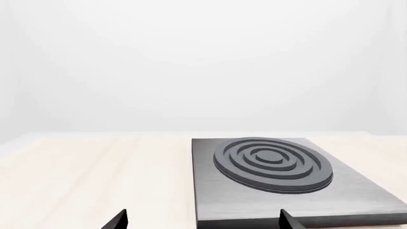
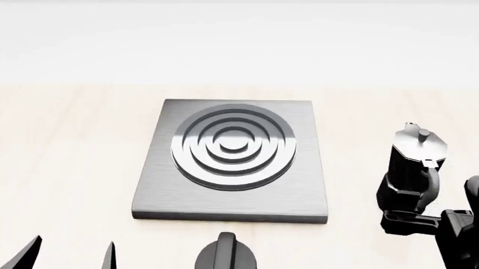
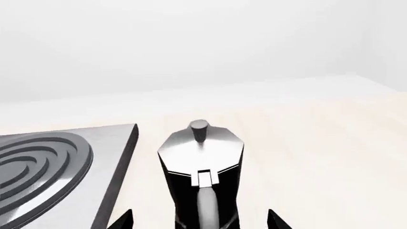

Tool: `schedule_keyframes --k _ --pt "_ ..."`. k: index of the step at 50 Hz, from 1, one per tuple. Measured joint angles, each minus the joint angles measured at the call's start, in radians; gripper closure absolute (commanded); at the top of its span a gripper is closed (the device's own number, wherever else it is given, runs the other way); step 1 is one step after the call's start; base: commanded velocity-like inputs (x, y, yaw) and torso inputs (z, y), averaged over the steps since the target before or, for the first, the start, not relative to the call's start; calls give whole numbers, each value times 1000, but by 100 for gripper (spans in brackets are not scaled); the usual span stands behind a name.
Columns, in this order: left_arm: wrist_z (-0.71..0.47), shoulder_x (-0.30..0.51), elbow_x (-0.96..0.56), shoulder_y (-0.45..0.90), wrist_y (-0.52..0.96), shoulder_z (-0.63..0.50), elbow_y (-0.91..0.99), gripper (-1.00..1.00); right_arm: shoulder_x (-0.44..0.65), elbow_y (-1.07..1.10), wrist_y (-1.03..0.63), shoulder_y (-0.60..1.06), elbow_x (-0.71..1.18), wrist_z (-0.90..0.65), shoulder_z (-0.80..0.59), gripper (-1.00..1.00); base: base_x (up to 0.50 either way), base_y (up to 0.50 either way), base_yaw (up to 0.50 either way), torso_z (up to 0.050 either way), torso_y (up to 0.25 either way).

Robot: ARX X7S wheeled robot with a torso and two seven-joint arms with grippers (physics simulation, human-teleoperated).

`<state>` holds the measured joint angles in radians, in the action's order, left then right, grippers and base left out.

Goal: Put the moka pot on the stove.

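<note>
We see the moka pot [image 2: 415,162] standing upright on the light wooden table [image 2: 67,168], to the right of the stove [image 2: 232,199] and clearly off it, a strip of bare tabletop between them. Its silvery lid [image 3: 200,151] is closed, knob up, and the curved handle [image 3: 205,205] faces the robot.

Right gripper [image 3: 200,223]: in the right wrist view we see both fingertips [image 3: 122,220] spread wide, one on each side of the pot's handle, with gaps on both sides. So it is open and not gripping anything; it sits just in front of the pot at handle height. In the head view the right arm's dark body is close against the pot's lower part, contact we cannot tell.

Left gripper [image 1: 200,222]: fingertips [image 1: 117,220] wide apart, nothing between them. It hovers at the near edge of the stove, left of centre.

The stove lies flat on the table, its concentric rings [image 2: 233,144] bare. A short round black knob [image 2: 224,253] sits just in front of the stove's near edge, apart from it.
</note>
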<state>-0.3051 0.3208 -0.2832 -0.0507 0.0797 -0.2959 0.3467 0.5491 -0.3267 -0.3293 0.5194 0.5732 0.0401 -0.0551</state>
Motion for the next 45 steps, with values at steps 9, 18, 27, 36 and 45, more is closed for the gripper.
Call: schedule_keyframes --k 9,18,27,36,45 --pt "-1 2 0 -1 -6 -2 -5 -100 -15 -89 32 29 -11 32 -8 -100 0 0 0 0 0" --pt "-3 5 0 -2 -12 -4 -7 -100 -32 -187 69 70 -25 63 -15 -100 0 0 0 0 0" --pt "3 1 6 -5 -45 -8 -39 -100 -52 -306 114 120 -38 98 -18 -100 0 0 0 0 0" --pt "14 -7 17 -4 -98 -13 -95 -100 -71 -416 159 165 -51 134 -24 -100 0 0 0 0 0" --pt "28 -19 28 -1 -161 -19 -168 -100 -82 -463 177 189 -58 154 -30 -100 0 0 0 0 0"
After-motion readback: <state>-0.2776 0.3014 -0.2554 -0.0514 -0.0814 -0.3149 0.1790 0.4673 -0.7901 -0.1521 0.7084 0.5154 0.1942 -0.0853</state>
